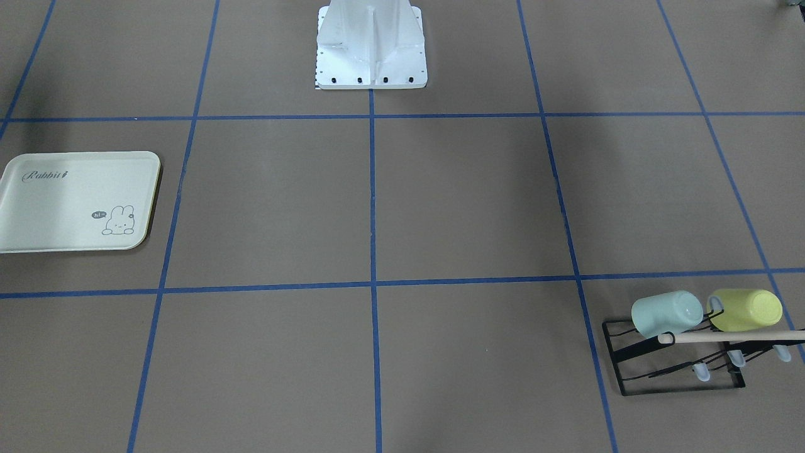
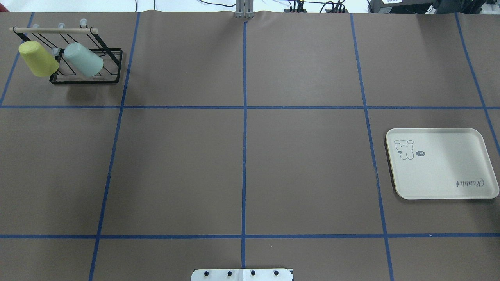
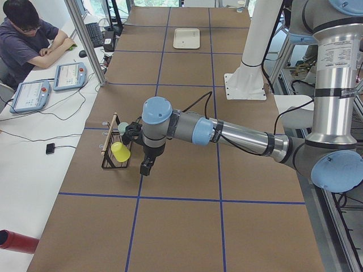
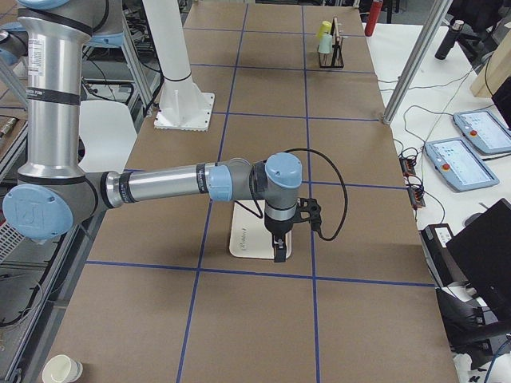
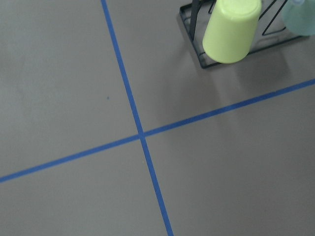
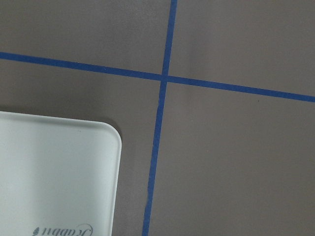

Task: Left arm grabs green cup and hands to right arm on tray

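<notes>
The pale mint green cup (image 1: 666, 313) hangs mouth-down and tilted on a black wire rack (image 1: 673, 365), beside a yellow-green cup (image 1: 745, 309). It also shows in the overhead view (image 2: 83, 59) and at the top right edge of the left wrist view (image 5: 300, 17). The left gripper (image 3: 146, 167) hangs above the table just beside the rack; I cannot tell if it is open. The cream tray (image 2: 441, 164) lies flat and empty. The right gripper (image 4: 279, 254) hovers over the tray's edge (image 4: 243, 239); I cannot tell if it is open. Neither gripper shows in the overhead or front views.
The robot's white base (image 1: 371, 50) stands at the table's middle edge. A wooden bar (image 2: 54, 30) tops the rack. An operator (image 3: 25, 39) sits at a side desk with tablets. Blue tape lines grid the brown table.
</notes>
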Controlling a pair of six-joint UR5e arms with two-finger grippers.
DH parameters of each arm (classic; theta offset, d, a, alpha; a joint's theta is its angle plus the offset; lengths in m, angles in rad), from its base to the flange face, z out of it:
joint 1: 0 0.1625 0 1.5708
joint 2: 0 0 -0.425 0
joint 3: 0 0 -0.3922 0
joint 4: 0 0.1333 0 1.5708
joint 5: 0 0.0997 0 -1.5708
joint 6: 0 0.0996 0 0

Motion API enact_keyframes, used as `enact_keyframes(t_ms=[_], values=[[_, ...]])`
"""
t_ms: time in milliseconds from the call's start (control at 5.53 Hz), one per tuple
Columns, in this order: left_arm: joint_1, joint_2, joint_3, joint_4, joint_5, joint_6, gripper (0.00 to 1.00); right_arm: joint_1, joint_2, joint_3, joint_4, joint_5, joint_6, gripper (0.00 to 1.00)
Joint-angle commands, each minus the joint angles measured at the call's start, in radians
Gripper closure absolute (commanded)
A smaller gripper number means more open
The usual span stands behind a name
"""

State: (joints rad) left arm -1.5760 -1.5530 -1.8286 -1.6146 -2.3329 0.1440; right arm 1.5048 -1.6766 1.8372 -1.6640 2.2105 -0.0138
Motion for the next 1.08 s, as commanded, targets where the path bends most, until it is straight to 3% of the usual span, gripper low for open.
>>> enact_keyframes(t_ms=[0, 904], values=[[0.002, -0.11, 0.096, -0.039, -0.005, -0.023, 0.0, 0.0, 0.0, 0.0, 0.0, 0.0, 0.002, 0.0], [0.21, -0.295, 0.187, -0.091, -0.002, -0.318, 0.0, 0.0, -0.002, -0.001, 0.0, 0.002, 0.002, 0.0]])
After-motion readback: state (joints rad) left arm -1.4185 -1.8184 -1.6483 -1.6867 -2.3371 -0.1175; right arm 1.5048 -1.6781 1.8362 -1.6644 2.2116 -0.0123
